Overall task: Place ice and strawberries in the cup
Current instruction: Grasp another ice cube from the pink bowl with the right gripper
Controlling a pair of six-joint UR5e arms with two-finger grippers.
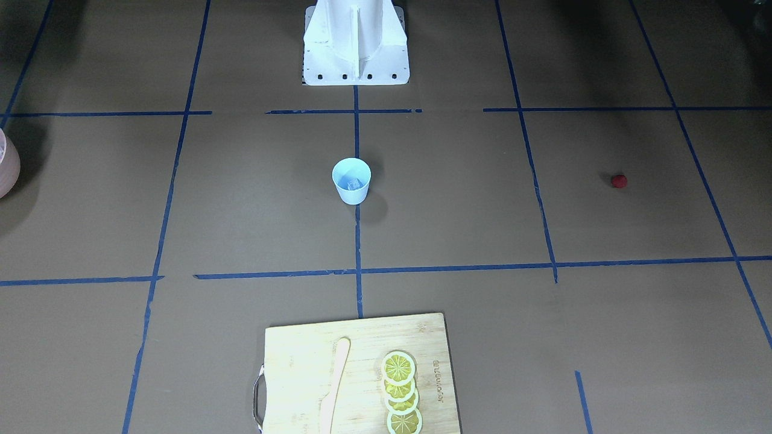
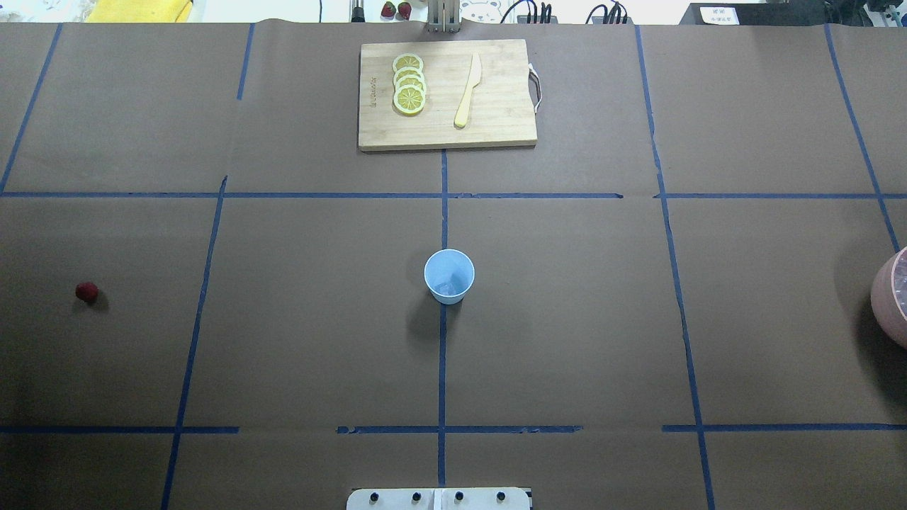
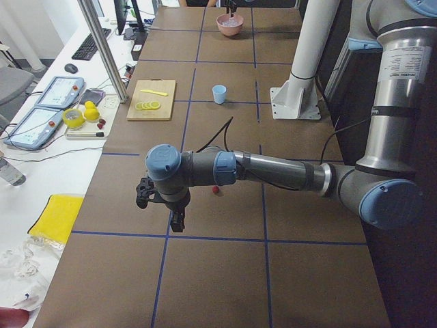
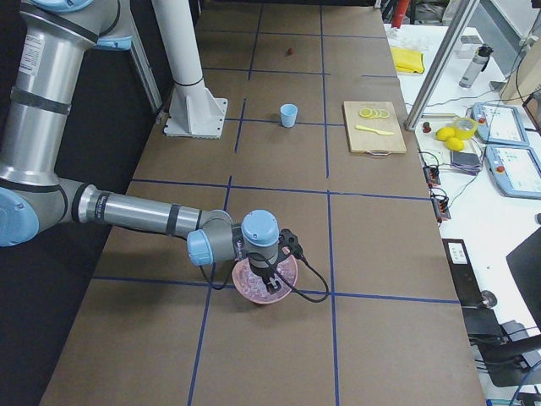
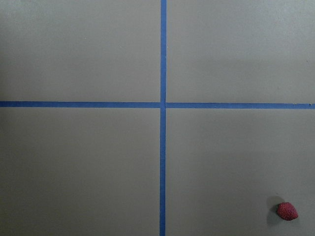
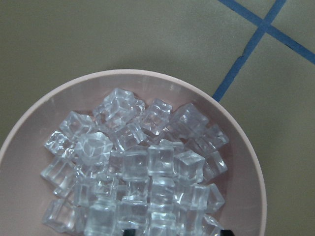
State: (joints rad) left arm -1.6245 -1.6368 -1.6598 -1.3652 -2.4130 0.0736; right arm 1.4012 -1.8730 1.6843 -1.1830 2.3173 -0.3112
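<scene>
The right claw (image 6: 176,232) is seen open at the lower frame edge, above the ice (image 6: 147,167) in the bowl (image 6: 147,73); the state of the left claw (image 3: 177,220) cannot be told

The pink bowl (image 2: 891,301) runs off the overhead picture's right edge. My left gripper's opening is hard to judge from the left view's angle.

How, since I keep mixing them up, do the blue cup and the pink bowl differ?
The cup is pale blue, narrow and tapered; the bowl is pink, wide and rounded. The bowl is heaped with ice; the cup holds little. Both stand upright, open-topped.
</scene>
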